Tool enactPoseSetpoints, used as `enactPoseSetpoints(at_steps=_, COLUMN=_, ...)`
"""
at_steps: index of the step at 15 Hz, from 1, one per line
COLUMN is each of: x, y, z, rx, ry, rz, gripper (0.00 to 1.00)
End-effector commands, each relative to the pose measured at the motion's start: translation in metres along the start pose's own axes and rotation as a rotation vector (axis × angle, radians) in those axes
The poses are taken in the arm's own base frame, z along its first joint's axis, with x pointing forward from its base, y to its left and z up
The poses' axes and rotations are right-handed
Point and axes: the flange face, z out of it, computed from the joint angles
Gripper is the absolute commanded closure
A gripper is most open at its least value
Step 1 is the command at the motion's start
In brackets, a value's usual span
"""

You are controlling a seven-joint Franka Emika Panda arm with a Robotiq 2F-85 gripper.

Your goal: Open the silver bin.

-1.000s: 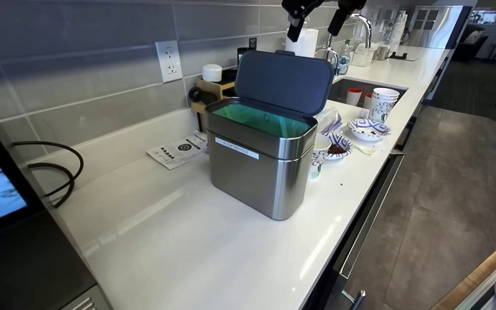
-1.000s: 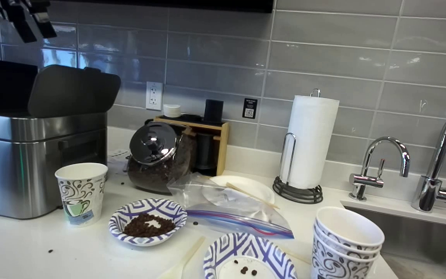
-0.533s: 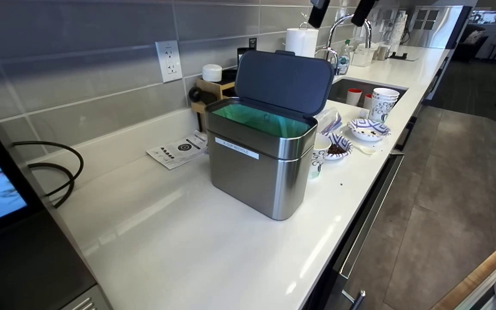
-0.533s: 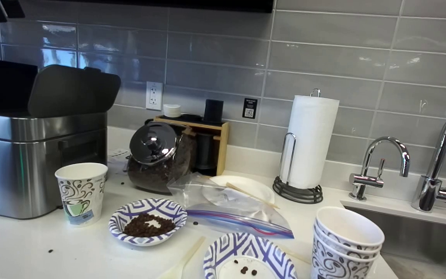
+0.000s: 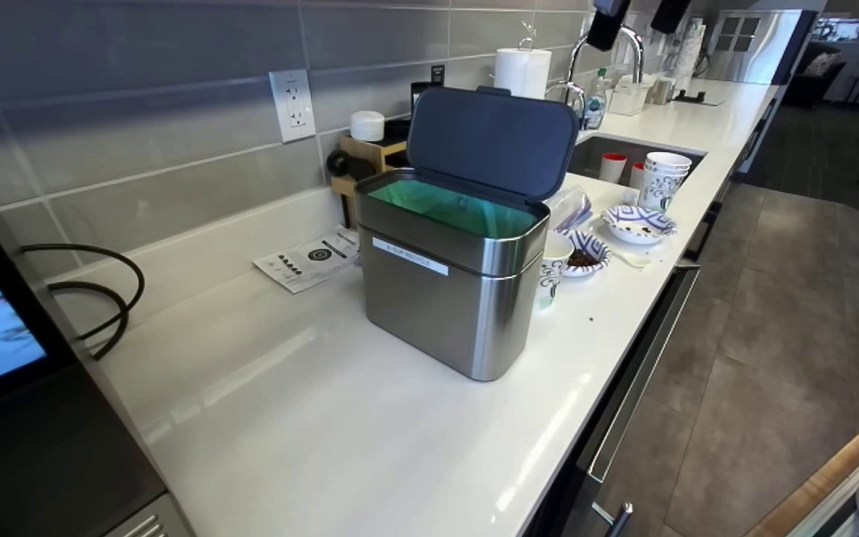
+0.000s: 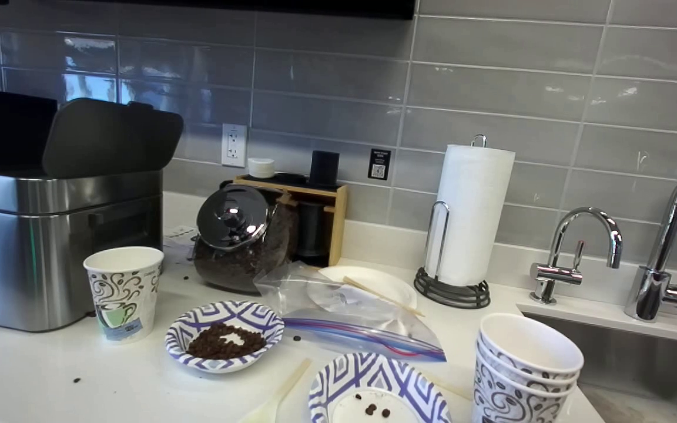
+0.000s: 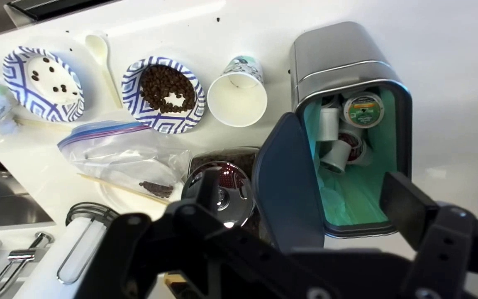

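Note:
The silver bin (image 5: 444,313) stands on the white counter with its dark grey lid (image 5: 493,142) raised upright and its green liner showing. In another exterior view the bin (image 6: 33,258) is at the far left with the lid (image 6: 112,138) up. In the wrist view the open bin (image 7: 338,54) holds several used pods (image 7: 361,110), and the lid (image 7: 286,182) stands to the left of the opening. My gripper (image 7: 301,191) is open and empty, high above the bin and apart from it. Its fingertips (image 5: 637,24) show at the top edge in an exterior view.
Beside the bin stand a paper cup (image 6: 124,294), a bowl of coffee beans (image 6: 227,341), a glass jar (image 6: 238,252) and a plastic bag (image 6: 362,317). Stacked cups (image 6: 526,370), a paper towel roll (image 6: 471,217) and the sink are farther along. A black appliance (image 5: 34,418) stands opposite.
My gripper has moved up and away from the bin, drifting right in an exterior view and nearly leaving another at the top left. The bin and its raised lid have not moved.

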Motion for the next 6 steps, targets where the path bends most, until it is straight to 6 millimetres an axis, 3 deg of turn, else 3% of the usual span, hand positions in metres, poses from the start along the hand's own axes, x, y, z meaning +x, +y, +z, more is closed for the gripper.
enactPoseSetpoints(at_steps=1, x=-0.0079, y=0.0024, z=-0.0011, rx=-0.044, ry=0.024, rz=-0.033, gripper=0.00)
enactPoseSetpoints(at_steps=6, x=-0.0024, y=-0.0008, z=-0.0035, rx=-0.042, ry=0.025, rz=-0.027, gripper=0.00)
